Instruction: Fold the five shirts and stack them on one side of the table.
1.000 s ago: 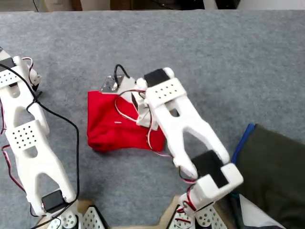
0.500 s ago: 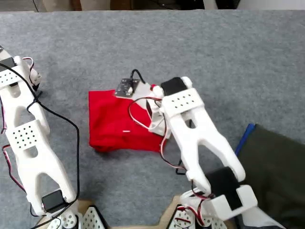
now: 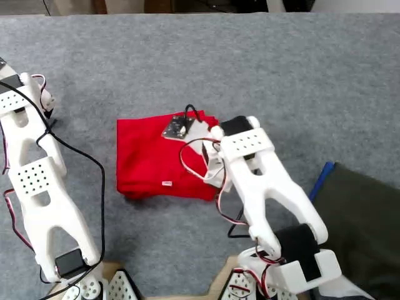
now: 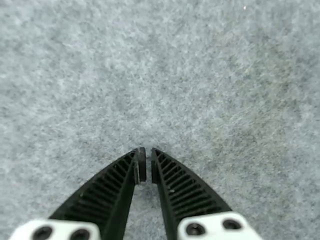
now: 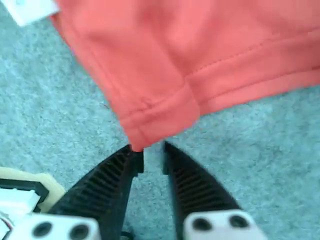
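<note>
Right wrist view puts the right claw (image 5: 152, 152) low over the grey felt worktop (image 3: 300, 75). Its jaws stand almost together with only a slim gap, and no cloth shows between them. A stitched hem corner of the red cotton shirt (image 5: 200, 50) lies just at their tips. The left claw (image 4: 147, 162) is closed on nothing over bare felt, well apart from the shirt at the left side of the worktop.

In the high view the red cotton shirt (image 3: 150, 159) lies folded into a compact, nearly square block near the middle of the worktop. Its slightly longer axis runs left to right. A small white label (image 3: 166, 184) sits near the edge closest to the arms. Collar and hem ends cannot be told apart, so which way it faces is unclear.

I judge this one shirt folded or nearly so, but it sits mid-worktop and not to one side. A dark olive cloth heap (image 3: 362, 219) with a blue edge lies at the right. Whether it is a finished stack or shirts waiting cannot be told. Most of the task appears to remain.
</note>
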Controlling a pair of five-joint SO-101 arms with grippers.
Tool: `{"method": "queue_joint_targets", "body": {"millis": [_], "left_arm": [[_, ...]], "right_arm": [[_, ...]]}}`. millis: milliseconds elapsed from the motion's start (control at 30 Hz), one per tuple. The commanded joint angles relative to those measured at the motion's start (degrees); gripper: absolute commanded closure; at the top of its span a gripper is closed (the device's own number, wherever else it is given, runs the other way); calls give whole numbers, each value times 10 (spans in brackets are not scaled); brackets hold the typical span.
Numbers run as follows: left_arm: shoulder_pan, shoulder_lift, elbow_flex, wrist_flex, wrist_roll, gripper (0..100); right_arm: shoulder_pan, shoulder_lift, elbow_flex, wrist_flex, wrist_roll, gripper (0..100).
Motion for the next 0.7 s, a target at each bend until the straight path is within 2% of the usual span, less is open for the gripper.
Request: {"method": "queue_joint_targets", "body": {"millis": [0, 133, 267, 300, 500, 567, 667], "left_arm": [[6, -6, -28, -4, -6, 957], [6, -6, -28, -4, -6, 957], [37, -10, -28, 25, -6, 957], [48, -11, -33, 38, -5, 957], [132, -29, -163, 179, -2, 960], [157, -29, -203, 208, -2, 960], [177, -35, -193, 210, -7, 959]], "right_arm": [[23, -33, -1, -4, 21, 819], [51, -61, -21, -11, 12, 830], [26, -52, -110, -10, -35, 983], [18, -37, -137, -1, -35, 992], [5, 86, -302, 71, -71, 979], [-8, 103, -312, 101, -79, 983], [-32, 82, -260, 102, -97, 993]]}}
